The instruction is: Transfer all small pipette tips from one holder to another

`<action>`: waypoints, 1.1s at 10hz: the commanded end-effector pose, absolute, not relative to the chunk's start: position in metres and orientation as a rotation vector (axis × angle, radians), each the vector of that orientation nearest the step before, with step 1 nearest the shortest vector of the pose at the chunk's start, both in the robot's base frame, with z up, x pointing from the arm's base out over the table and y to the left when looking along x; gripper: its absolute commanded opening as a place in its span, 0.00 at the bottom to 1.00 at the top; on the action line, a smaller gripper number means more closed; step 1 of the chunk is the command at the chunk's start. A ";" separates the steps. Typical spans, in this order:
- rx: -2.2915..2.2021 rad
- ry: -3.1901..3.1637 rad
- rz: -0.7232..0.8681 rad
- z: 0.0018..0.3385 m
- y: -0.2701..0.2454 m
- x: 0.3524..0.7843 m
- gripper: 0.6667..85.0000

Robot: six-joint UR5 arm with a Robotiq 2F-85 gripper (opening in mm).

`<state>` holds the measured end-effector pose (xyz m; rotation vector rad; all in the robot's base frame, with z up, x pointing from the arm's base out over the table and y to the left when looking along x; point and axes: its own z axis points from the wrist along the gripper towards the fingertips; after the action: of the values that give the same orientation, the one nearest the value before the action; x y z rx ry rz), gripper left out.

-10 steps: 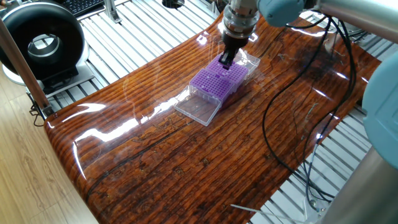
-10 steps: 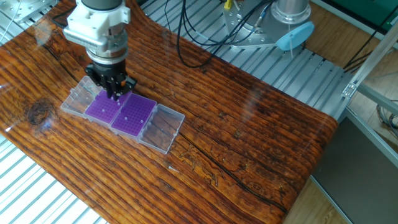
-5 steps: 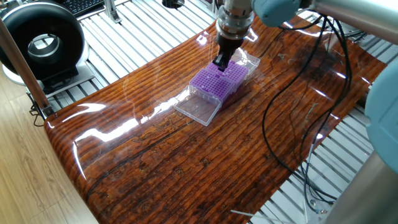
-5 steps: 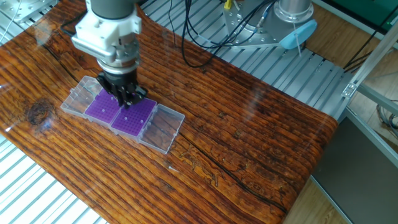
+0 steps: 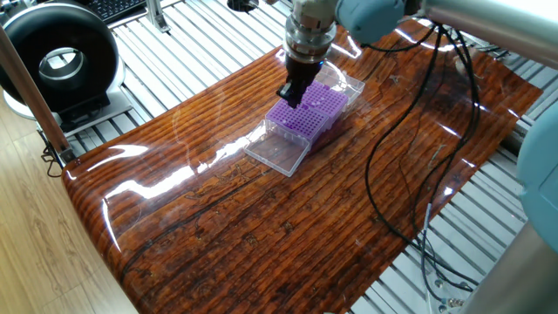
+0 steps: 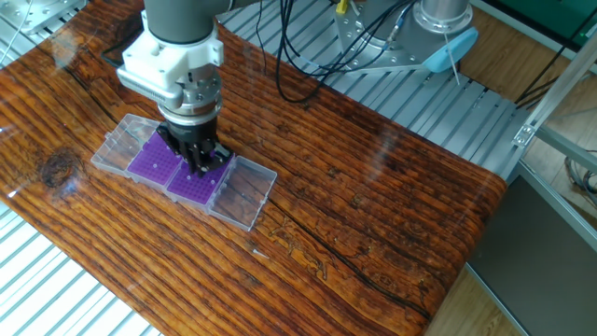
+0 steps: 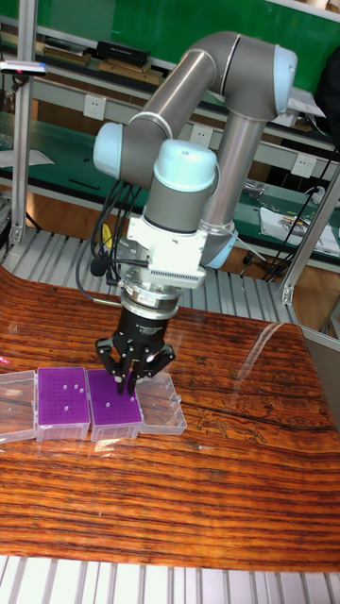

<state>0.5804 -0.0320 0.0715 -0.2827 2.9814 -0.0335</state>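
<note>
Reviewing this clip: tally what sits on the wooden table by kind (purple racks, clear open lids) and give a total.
Purple racks: 2, the left rack and the right rack, side by side.
Clear open lids: 2, the left lid and the right lid, one at each outer end.
Total: 4. The hand is over the right rack.

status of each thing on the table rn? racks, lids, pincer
Left purple rack: lid open, a few white tips seated.
Right purple rack: lid open, a few white tips seated.
Clear lids: both folded flat outward on the table.
Pincer: just above the right rack, fingers close together; any tip held too small to see.
</note>
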 end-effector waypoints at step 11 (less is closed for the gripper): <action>-0.241 2.973 0.009 0.057 -0.013 0.579 0.24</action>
<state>0.5811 -0.0171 0.0589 -0.2592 2.9763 -0.0081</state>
